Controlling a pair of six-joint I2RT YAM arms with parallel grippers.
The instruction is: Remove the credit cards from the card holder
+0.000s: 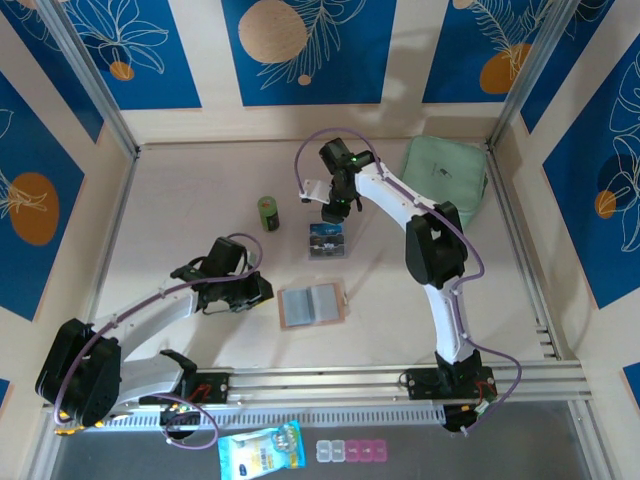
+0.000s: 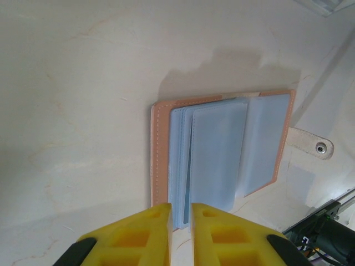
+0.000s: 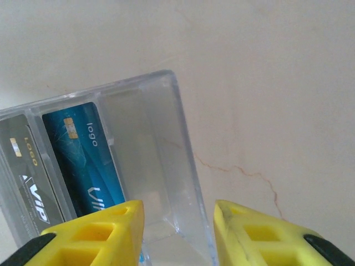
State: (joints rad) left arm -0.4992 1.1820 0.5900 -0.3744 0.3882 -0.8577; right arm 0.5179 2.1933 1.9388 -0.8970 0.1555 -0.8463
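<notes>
The card holder [image 1: 312,304] lies open on the table, tan-pink cover down, its grey-blue sleeves [image 2: 222,149] fanned and the snap tab [image 2: 313,145] out to the side. My left gripper [image 1: 265,290] [image 2: 180,213] is at its near edge, jaws almost together with nothing between them. Credit cards lie in a clear plastic box [image 1: 328,242] [image 3: 150,138]: a blue card [image 3: 83,160] and dark cards [image 3: 25,183]. My right gripper [image 1: 333,212] [image 3: 178,216] hangs open over the box's see-through right compartment, with nothing between its fingers.
A mint-green case [image 1: 445,175] rests at the back right. A small green can [image 1: 268,213] stands left of the clear box. A blue packet [image 1: 260,452] and small pill boxes [image 1: 350,452] lie in front of the arm bases.
</notes>
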